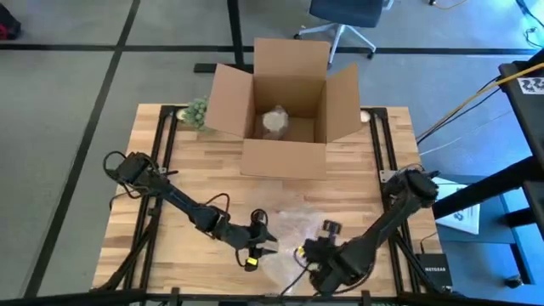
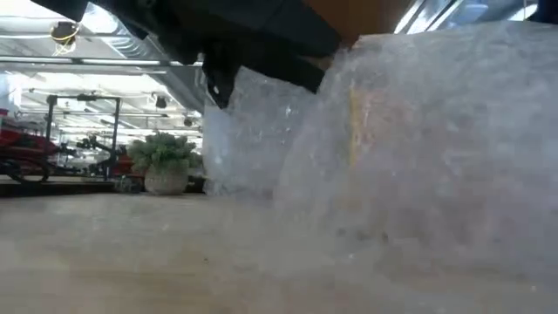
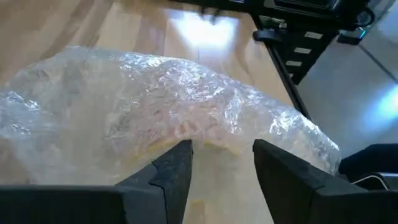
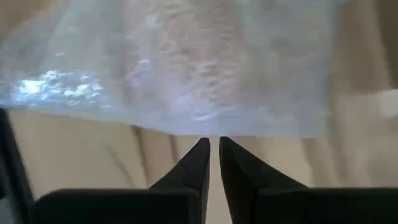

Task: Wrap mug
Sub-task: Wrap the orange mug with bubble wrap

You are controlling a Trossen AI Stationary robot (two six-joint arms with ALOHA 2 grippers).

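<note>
Fingers: the left gripper [image 3: 221,168] holds its two dark fingers [image 3: 177,171] apart, with a clear gap between them, pointed at the edge of the crumpled sheet of clear bubble wrap [image 3: 168,118]. They grip nothing. The right gripper [image 4: 213,158] has its fingers [image 4: 198,165] drawn nearly together, only a thin slit between the tips, just short of the sheet's edge [image 4: 205,81]; nothing is seen between them.

Task item: no bare mug is visible in any view. The bubble wrap [image 1: 293,229] lies bunched on the light wooden butcher-block table [image 1: 170,229] at about 6 o'clock from the table's centre, near the front edge. In the low view it stands as a tall, cloudy mound [image 2: 418,148] filling the right of the picture, with a faint yellowish streak showing through it. What is inside cannot be told.

Arms: in the high view the left gripper [image 1: 259,242] sits at 9 o'clock of the wrap, just beside it. The right gripper [image 1: 316,255] sits at about 3 o'clock of it, also just beside it.

Surroundings: an open brown cardboard box [image 1: 285,106] stands at the table's 12 o'clock edge, flaps spread, with a pale wrapped bundle [image 1: 275,121] inside. A small green potted plant [image 1: 196,111] stands just beside the box's left flap, at 11 o'clock. A grey office chair [image 1: 344,17] stands on the floor beyond the table.
</note>
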